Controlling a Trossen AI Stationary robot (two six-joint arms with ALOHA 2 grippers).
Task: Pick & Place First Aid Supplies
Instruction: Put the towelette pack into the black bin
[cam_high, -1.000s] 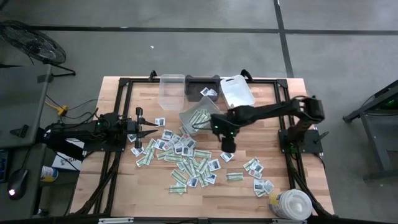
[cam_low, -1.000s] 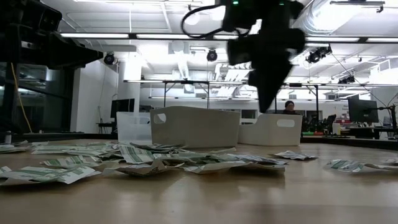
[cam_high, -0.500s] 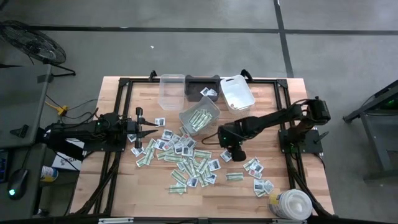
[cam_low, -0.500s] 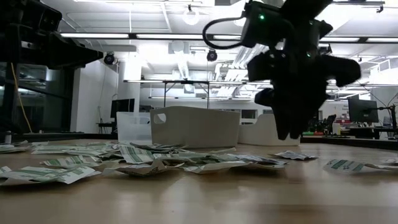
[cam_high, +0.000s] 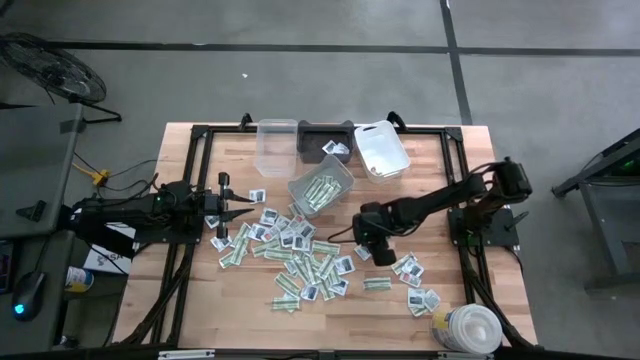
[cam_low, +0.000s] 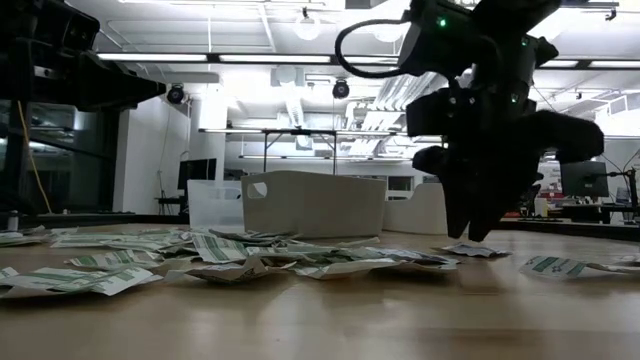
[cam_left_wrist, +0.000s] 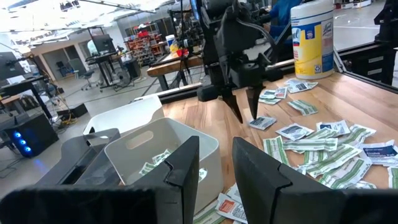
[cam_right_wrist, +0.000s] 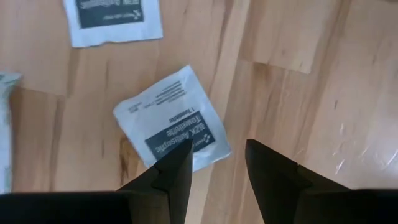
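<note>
Right end effector (cam_right_wrist: 214, 165) spread above a white packet (cam_right_wrist: 172, 127); left end effector (cam_left_wrist: 214, 163) parted, empty.

packet under right gripper (cam_right_wrist: 171, 130): dark band reads "BZK Antiseptic Towelette"; the smaller print cannot be read
neighbouring packet (cam_right_wrist: 112, 20): dark printed band, words too blurred to read
wipes tub (cam_left_wrist: 313, 35): blue-and-yellow label, words too small to read
</note>
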